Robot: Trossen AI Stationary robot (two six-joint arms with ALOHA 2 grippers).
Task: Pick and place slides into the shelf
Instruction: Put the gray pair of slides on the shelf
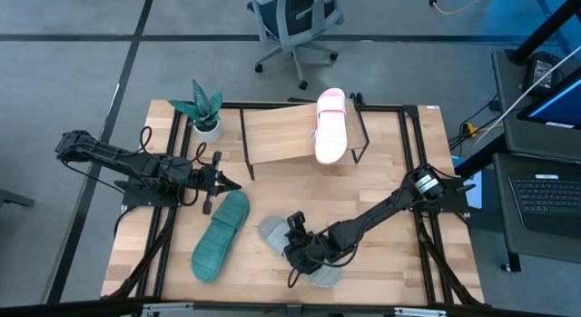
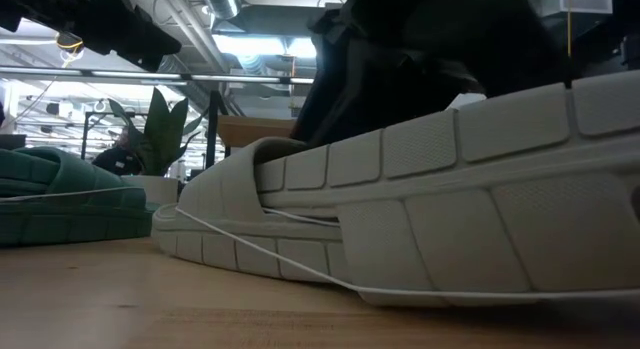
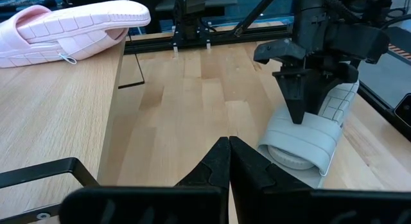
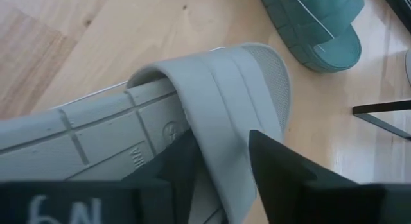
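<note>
Right end effector (image 1: 300, 249) closing on grey slide (image 1: 272, 232) strap, front of desk (image 1: 390, 272).
Teal slide (image 1: 221, 235) just left, long axis diagonal. Left end effector (image 1: 227, 183) closed, hovering beyond it. Pink slide (image 1: 330, 124) on shelf (image 1: 277, 135), lengthwise up-slope; plant (image 1: 205, 110) beside.

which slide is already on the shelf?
The pale pink slide, on the shelf's right end. The teal slide and grey slide lie on the table.

Bright even overhead light, soft shadows, low view foreground blurred
</note>
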